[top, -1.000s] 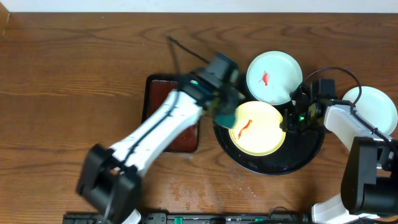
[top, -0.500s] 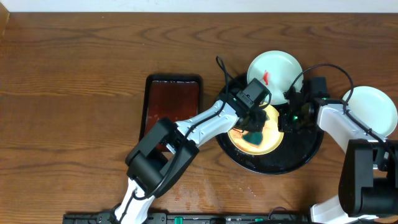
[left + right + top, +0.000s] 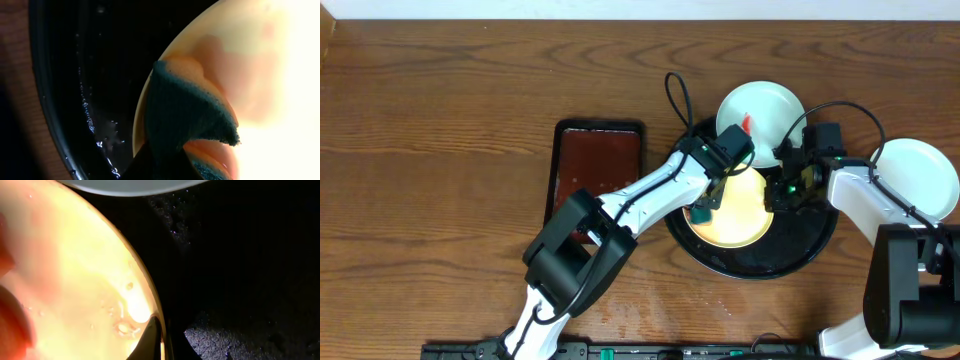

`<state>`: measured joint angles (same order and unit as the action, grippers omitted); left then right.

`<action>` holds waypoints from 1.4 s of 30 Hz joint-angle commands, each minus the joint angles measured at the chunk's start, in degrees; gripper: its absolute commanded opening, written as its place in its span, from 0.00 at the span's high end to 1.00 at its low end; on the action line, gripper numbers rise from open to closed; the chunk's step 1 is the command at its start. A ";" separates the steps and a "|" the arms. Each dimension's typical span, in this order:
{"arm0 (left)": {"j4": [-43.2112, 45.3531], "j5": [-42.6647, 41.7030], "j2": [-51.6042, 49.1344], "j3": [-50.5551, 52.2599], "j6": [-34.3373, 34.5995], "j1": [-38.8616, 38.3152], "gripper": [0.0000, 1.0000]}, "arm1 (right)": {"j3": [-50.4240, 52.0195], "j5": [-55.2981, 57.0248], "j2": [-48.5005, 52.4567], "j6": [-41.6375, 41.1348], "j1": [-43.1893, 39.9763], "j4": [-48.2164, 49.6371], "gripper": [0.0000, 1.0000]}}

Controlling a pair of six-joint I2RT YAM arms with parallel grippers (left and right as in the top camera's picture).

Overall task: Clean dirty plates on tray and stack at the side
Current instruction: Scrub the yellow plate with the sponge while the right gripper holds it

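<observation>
The pale yellow plate (image 3: pixel 738 208) lies in the black tray (image 3: pixel 760 270). My left gripper (image 3: pixel 706 203) is shut on a dark green sponge (image 3: pixel 182 117) that presses on the plate's left edge (image 3: pixel 260 60). My right gripper (image 3: pixel 783 190) is shut on the plate's right rim (image 3: pixel 65 280), with one finger (image 3: pixel 154 339) on its inner edge. A white plate with a red smear (image 3: pixel 760 112) rests on the tray's far rim. A second white plate (image 3: pixel 923 178) lies on the table right of the tray. No red smear shows on the yellow plate from overhead.
A rectangular reddish-brown tray (image 3: pixel 598 165) lies left of the black tray, under my left arm. The black tray's floor is wet (image 3: pixel 95 130). Cables loop above both wrists. The table edge runs along the back.
My left gripper came in from the left onto the yellow plate with the sponge, then slid it from the plate's middle to its left edge. The red smear no longer shows. The right gripper stayed put.
</observation>
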<state>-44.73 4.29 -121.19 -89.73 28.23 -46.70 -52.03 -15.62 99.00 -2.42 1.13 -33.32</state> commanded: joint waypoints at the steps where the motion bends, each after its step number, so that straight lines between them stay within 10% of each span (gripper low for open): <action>1: 0.61 7.32 -2.54 0.57 -1.20 1.79 0.92 | 1.60 0.39 2.89 -0.31 2.32 -0.07 0.99; 9: 19.61 -27.19 -3.96 0.61 0.33 1.22 0.92 | 1.60 0.39 2.89 -0.31 2.32 -0.07 0.99; 16: 20.26 -32.35 -4.35 0.61 1.01 -1.44 0.92 | 1.60 0.39 2.89 -0.31 2.32 -0.07 0.99; 35: -5.77 9.90 -4.39 -4.26 -0.59 5.64 0.92 | 1.60 0.39 2.89 -0.31 2.32 -0.39 0.99; 42: -3.96 8.11 -4.42 -4.57 -3.10 5.14 0.92 | 1.60 0.39 2.89 -0.31 2.29 -0.26 0.99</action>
<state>-48.51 2.98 -123.68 -94.06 26.52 -43.70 -52.01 -17.19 99.29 -2.79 1.91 -33.34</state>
